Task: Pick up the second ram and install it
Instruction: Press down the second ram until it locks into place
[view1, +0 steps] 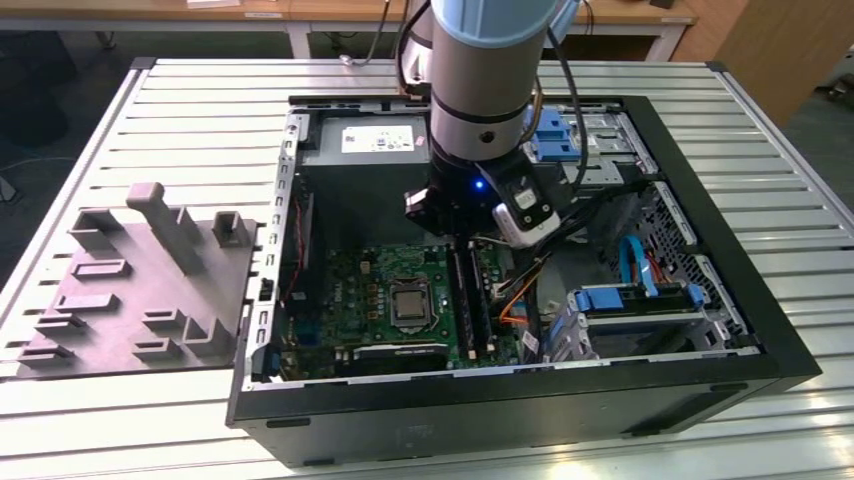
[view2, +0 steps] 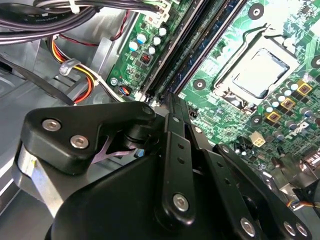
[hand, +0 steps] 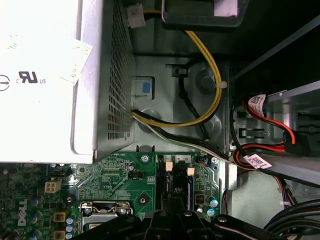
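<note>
gripper (view1: 463, 240) low over motherboard slots, second ram (view2: 200, 42) apparently seated just beyond

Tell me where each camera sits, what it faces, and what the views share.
Exterior view: high off the arm, looking down into the open computer case; arm and gripper over the motherboard.
Second wrist view: behind the gripper linkage, facing RAM slots and CPU socket.
First wrist view: faces the power supply and cables.
Shared: motherboard.
</note>
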